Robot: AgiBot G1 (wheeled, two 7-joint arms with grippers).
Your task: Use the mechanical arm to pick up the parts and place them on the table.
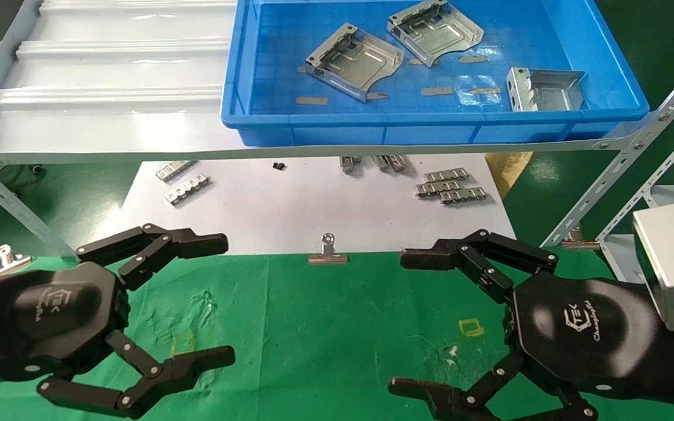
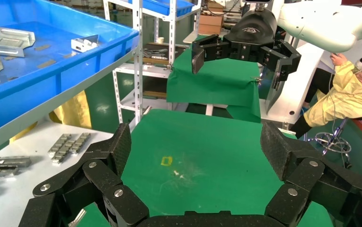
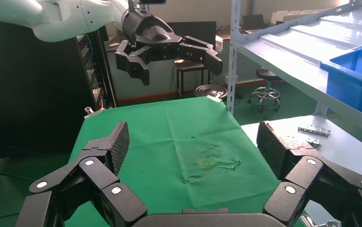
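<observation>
Three shiny silver parts lie in the blue tray (image 1: 430, 120) on the shelf: one in the middle (image 1: 353, 60), one at the back (image 1: 435, 29), one at the right (image 1: 544, 89). All of them also show in the left wrist view (image 2: 8, 38) (image 2: 85, 44). My left gripper (image 1: 224, 299) (image 2: 198, 146) is open and empty above the green table (image 1: 325, 327). My right gripper (image 1: 401, 321) (image 3: 194, 144) is open and empty above the table's right side. Both face each other, well short of the tray.
A white sheet (image 1: 313, 204) under the shelf carries small toothed strips (image 1: 451, 187) (image 1: 188, 190), and a binder clip (image 1: 327, 251) sits at its near edge. The shelf's front edge and slanted metal struts (image 1: 635, 169) stand between the grippers and the tray. Yellow squares (image 1: 470, 327) mark the cloth.
</observation>
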